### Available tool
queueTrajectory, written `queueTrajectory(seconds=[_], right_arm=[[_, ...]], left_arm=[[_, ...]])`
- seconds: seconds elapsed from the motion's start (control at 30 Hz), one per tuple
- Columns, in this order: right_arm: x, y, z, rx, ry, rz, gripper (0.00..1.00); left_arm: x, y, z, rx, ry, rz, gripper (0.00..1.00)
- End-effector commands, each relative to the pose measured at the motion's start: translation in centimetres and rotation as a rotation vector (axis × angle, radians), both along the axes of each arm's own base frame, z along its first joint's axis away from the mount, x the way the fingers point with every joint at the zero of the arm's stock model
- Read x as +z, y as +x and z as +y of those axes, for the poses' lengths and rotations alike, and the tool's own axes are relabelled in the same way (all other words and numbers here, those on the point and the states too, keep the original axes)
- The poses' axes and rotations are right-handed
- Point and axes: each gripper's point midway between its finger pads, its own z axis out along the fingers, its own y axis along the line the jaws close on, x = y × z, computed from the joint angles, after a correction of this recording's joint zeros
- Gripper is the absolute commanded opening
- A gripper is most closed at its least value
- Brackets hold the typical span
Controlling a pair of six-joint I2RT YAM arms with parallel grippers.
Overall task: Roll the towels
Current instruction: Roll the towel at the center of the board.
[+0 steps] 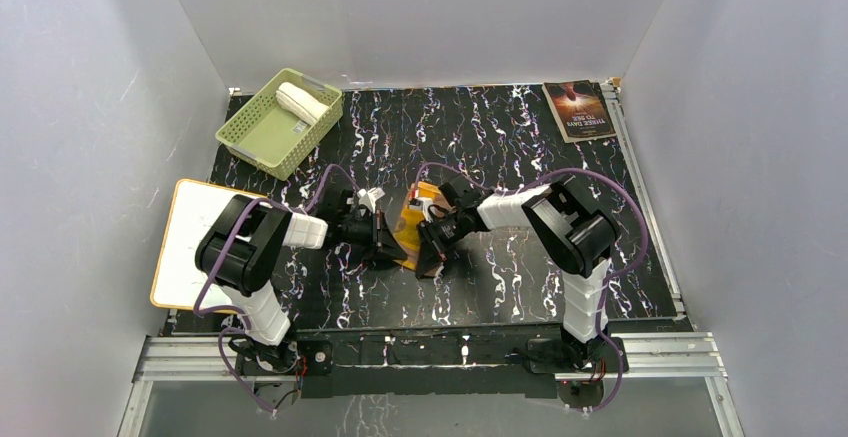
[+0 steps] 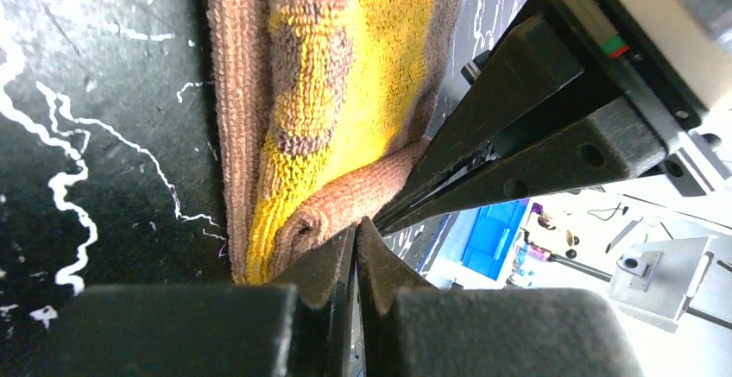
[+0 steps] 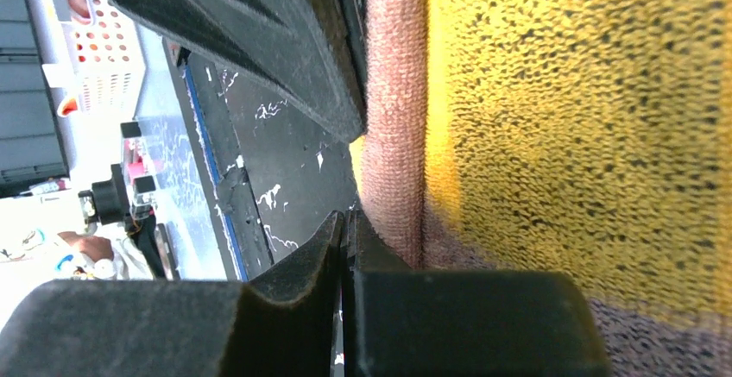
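1. Close in front of the arm bases, mid-surface (image 1: 520, 267), the left end effector (image 1: 390, 245) and right end effector (image 1: 429, 248) meet from opposite sides at the yellow towel (image 1: 412, 219)
2. The yellow towel lies partly folded on the surface, with its brown side turned up along the edges and a thick brown fold at the end the fingers reach
3. In the left wrist view, the left end effector has its jaws drawn in to a thin slit, tips touching that brown fold; I cannot tell whether cloth is nipped between them
4. The right end effector is just as narrow, its fingers pressed together with the brown edge lying against one of them; again I cannot tell whether it holds cloth
5. A white board (image 1: 190, 242) lies at the surface's left edge, beside the left arm
6. Farther back on the left sits a green basket (image 1: 262, 132), with the white towel (image 1: 303, 102) rolled inside it at its far end
7. A dark book (image 1: 578, 110) lies in the far right corner
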Motion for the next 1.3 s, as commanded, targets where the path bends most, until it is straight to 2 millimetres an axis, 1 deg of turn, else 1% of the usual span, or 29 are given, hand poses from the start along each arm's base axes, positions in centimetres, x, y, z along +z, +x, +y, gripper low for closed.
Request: queueTrajectory(seconds=[0.0,0.07,0.13,0.2,0.27,0.4,0.63,0.7,0.87,0.93,1.0,1.07,1.27], right_arm=[[-5.3,-1.3,-3.3,-0.029,-0.171,0.031,0.0],[-5.6,-1.5,-3.4,-0.025,-0.172,0.043,0.0],[-5.7,-1.7,-3.5,-0.023,-0.171,0.049,0.0],[-5.7,-1.9,-3.6,-0.022,-0.172,0.055,0.0],[-5.7,-2.1,-3.7,-0.02,-0.172,0.06,0.0],[-5.9,-2.5,-4.0,-0.022,-0.178,0.072,0.0],[-6.4,-2.7,-4.0,-0.023,-0.189,0.092,0.0],[-6.5,-2.6,-4.0,-0.026,-0.191,0.093,0.0],[-6.4,-2.5,-4.0,-0.031,-0.189,0.097,0.0],[-6.5,-2.6,-4.0,-0.031,-0.188,0.099,0.0],[-6.5,-2.5,-4.0,-0.032,-0.187,0.101,0.0],[-6.5,-2.6,-4.0,-0.031,-0.187,0.103,0.0],[-6.5,-2.5,-4.0,-0.035,-0.19,0.104,0.0]], left_arm=[[0.7,1.0,0.5,-0.015,0.058,-0.025,0.02],[0.7,1.4,0.8,-0.018,0.093,-0.038,0.04],[0.1,1.6,1.3,-0.011,0.113,-0.023,0.05],[-0.4,2.0,1.7,0.014,0.109,-0.003,0.04],[-0.5,2.6,2.1,0.046,0.105,-0.005,0.05],[0.2,4.1,2.7,0.092,0.083,-0.029,0.05],[0.8,5.7,3.8,0.128,0.087,-0.023,0.06],[1.6,6.4,3.9,0.122,0.106,-0.052,0.06],[6.3,8.1,2.6,0.086,-0.007,-0.187,0.09],[7.3,8.7,2.2,0.071,-0.044,-0.226,0.1],[7.6,9.1,1.7,0.055,-0.079,-0.235,0.11],[7.0,9.1,1.0,0.037,-0.117,-0.207,0.11],[5.2,8.5,-2.2,-0.021,-0.216,-0.155,0.11]])
